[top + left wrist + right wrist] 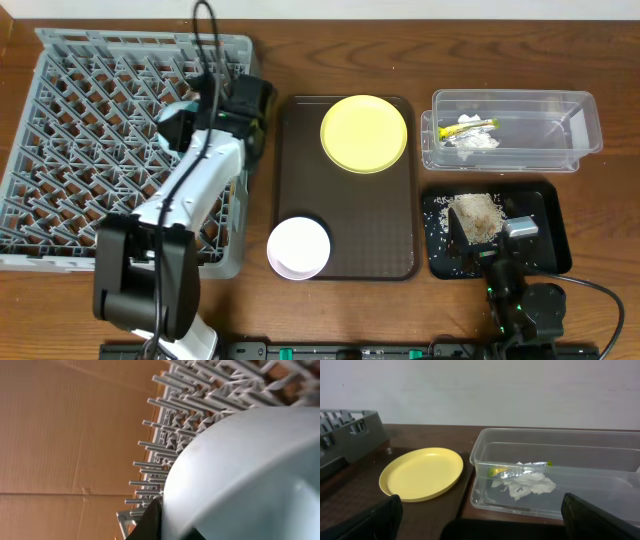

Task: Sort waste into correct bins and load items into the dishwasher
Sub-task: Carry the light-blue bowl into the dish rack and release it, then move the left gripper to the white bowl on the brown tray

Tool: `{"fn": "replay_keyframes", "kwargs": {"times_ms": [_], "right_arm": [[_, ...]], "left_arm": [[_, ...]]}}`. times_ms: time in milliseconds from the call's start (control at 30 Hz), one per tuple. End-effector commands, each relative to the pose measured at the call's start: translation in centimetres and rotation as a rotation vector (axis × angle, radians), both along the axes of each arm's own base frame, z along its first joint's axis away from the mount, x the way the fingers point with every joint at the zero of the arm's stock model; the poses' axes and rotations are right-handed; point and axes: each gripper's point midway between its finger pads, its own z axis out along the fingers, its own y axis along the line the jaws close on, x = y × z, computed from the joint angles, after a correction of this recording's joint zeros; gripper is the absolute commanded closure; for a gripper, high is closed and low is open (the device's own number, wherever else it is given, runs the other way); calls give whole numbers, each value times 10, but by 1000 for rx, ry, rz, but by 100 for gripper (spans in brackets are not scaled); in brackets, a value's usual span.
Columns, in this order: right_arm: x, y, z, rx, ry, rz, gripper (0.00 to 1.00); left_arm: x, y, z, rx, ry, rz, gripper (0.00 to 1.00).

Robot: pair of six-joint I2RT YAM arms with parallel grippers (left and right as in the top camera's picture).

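Item: light blue bowl (250, 475), smooth, pale, with a curved rim. I see it clamped in the left pincer (186, 120) over the grey dish rack (60, 150). Right pincer (480, 517) stands wide.

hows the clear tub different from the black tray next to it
The clear tub is see-through with tall walls; the black tray is opaque and much shallower. The clear tub holds the snack wrapper and the white tissue; the black tray holds beige food scraps, some heaped and some scattered. The clear tub sits farther from the robot, the black tray nearer. Both are rectangular with a similar footprint.
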Motion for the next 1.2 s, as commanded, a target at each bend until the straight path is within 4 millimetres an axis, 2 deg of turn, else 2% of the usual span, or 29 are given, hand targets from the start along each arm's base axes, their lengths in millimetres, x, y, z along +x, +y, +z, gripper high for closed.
{"fn": "replay_keyframes", "kwargs": {"times_ms": [0, 133, 233, 333, 400, 600, 700, 833, 933, 1033, 1167], "right_arm": [[0, -2, -1, -5, 2, -9, 1], [0, -2, -1, -5, 2, -9, 1], [0, -2, -1, -5, 2, -9, 1], [0, -2, -1, -5, 2, -9, 1], [0, -2, -1, -6, 2, -9, 1], [0, -2, -1, -5, 2, -9, 1], [0, -2, -1, -5, 2, -9, 1], [0, -2, -1, -5, 2, -9, 1], [0, -2, -1, -5, 2, -9, 1], [0, -2, -1, -5, 2, -9, 1], [0, -2, -1, -5, 2, -9, 1]], "left_arm": [[1, -7, 1, 40, 23, -15, 92], [-2, -18, 0, 46, 45, -43, 92], [-9, -23, -2, 42, 51, -44, 83], [-22, -28, -1, 30, 42, -31, 66], [-27, -36, -2, -14, 33, -39, 61], [-44, -82, -28, -355, 99, -109, 57], [-55, -107, -34, -552, 98, -116, 56], [-75, -156, -37, -917, 150, -145, 53], [-92, -188, -34, -1117, 226, -178, 52], [-110, -195, -38, -1173, 309, -153, 51], [-135, -185, -64, -1146, 398, -91, 51]]}}
